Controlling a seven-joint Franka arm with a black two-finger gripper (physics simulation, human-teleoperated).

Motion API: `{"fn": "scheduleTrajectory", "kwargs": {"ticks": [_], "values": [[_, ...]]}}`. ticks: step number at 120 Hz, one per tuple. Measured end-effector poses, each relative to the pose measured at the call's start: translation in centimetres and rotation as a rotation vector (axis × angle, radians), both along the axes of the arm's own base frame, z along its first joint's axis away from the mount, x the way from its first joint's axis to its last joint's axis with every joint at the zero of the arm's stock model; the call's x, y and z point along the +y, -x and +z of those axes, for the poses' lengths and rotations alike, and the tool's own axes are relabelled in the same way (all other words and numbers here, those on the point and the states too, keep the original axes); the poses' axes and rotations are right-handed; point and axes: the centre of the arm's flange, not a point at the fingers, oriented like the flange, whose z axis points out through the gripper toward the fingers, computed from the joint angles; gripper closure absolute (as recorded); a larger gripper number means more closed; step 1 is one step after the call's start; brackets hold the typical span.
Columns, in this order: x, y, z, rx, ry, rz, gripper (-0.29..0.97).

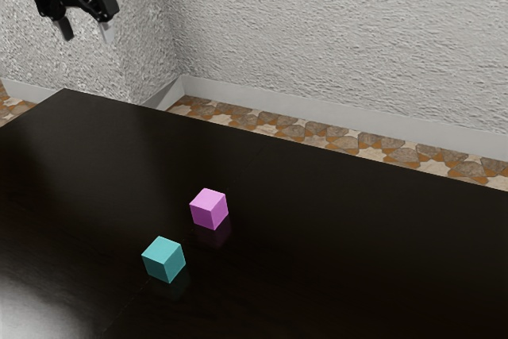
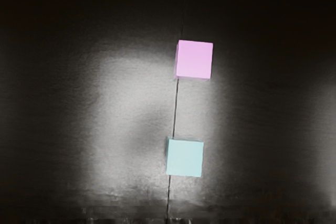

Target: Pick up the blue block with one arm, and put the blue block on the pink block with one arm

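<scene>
My gripper hangs high over the table, jaws wide and empty, so the pickup has not begun. The blue block sits near the pink block without touching it. I judge my next move is to drop squarely over the blue one.

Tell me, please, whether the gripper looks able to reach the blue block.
Probably yes: the blue block sits apart from the pink block with nothing over it, and the open gripper hangs high above the table.
</scene>
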Motion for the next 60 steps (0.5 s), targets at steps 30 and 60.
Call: {"fn": "scheduleTrajectory", "kwargs": {"ticks": [30, 60], "values": [[-5.3, 2.0, -14.9, 0.088, -0.026, -0.106, 0.0], [-6.2, 2.5, -24.6, 0.073, -0.042, -0.127, 0.0]]}}
